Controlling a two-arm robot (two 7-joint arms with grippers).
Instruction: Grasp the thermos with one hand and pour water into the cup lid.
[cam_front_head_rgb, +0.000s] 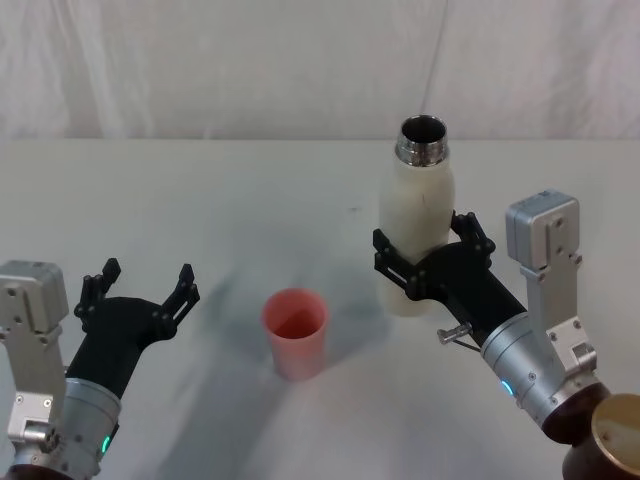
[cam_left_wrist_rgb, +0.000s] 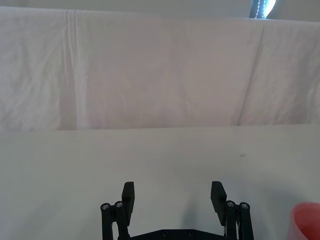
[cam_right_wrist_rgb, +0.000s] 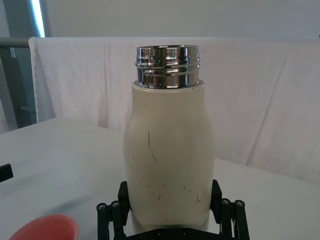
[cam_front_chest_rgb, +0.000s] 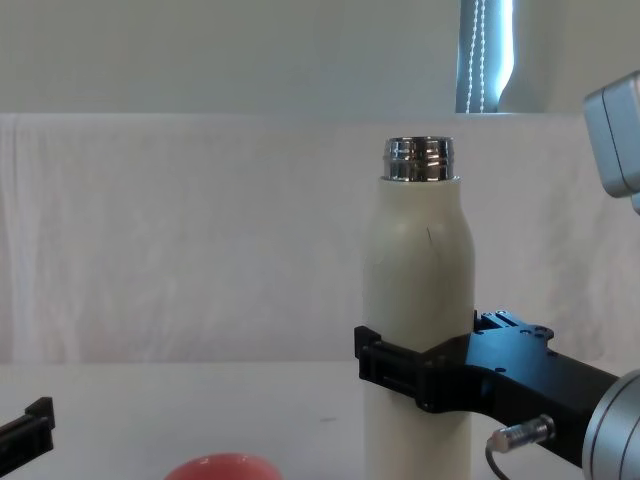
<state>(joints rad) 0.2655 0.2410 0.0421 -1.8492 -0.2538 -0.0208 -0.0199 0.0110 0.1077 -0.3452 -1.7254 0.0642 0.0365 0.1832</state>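
Now my right pincer (cam_front_head_rgb: 428, 258) clamps the thermos (cam_front_head_rgb: 420, 220) mid-body; smooth, probably water-heavy, so I'd keep low. Cup lid (cam_front_head_rgb: 295, 330) sits left of it; left pincer (cam_front_head_rgb: 140, 285) wide.

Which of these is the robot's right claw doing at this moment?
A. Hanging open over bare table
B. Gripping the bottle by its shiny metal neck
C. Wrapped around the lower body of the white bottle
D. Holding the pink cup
C: the right gripper has a black finger on each side of the lower body of the upright thermos, well below its chrome neck, while the cup lid stands apart, untouched.
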